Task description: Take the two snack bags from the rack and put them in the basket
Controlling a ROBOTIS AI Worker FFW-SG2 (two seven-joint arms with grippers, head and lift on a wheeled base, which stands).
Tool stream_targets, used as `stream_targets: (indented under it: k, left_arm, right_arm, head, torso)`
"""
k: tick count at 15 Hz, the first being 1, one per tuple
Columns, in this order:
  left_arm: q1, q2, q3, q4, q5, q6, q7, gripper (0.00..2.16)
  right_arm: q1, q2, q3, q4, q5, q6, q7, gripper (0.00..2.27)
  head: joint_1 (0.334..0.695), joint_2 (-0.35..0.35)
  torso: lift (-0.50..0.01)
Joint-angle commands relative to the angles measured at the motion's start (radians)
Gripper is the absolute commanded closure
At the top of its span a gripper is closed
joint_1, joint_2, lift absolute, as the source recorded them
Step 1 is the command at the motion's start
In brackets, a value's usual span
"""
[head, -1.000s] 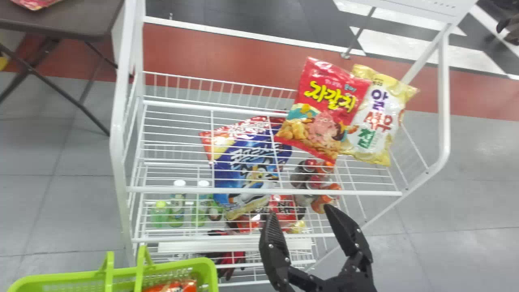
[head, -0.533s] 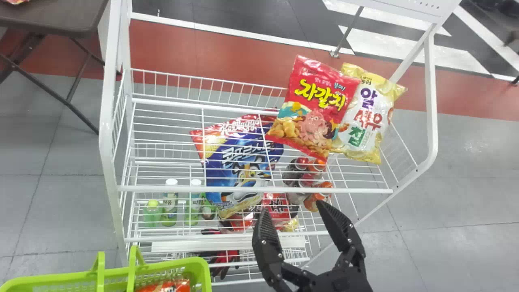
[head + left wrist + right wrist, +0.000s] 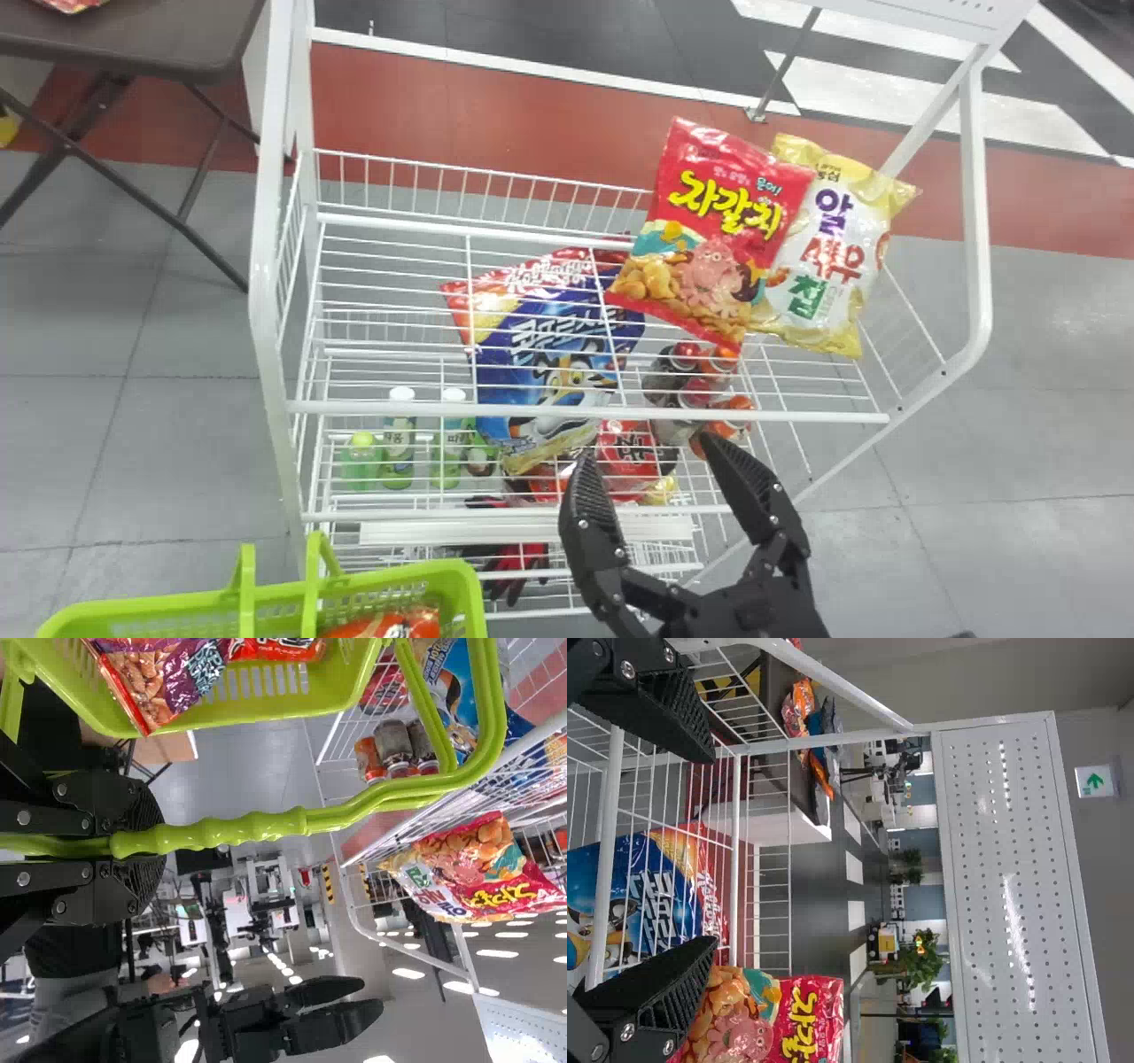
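The right pincer, nearer and spread wide, has the red bag ahead and slightly right on the rack, overlapping the yellow bag, long axis running away from it.

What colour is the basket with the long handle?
The basket is bright lime green, seen best in the left wrist view.
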Motion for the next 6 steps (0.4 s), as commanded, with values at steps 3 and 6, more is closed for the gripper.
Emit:
stream_targets:
  k: [3,6]
  left_arm:
    - [-0.001,0.0,0.0,-0.001,0.003,0.011,0.001,1.88]
    - [0.001,-0.002,-0.007,-0.001,0.003,0.008,0.003,1.88]
  right_arm:
    - [-0.003,0.002,0.002,0.003,-0.001,0.0,-0.002,0.09]
    - [-0.003,0.002,0.004,0.003,0.0,0.0,-0.002,0.09]
  head:
    - [0.695,-0.288]
    - [0.695,-0.289]
  torso:
    - [-0.011]
    - [-0.011]
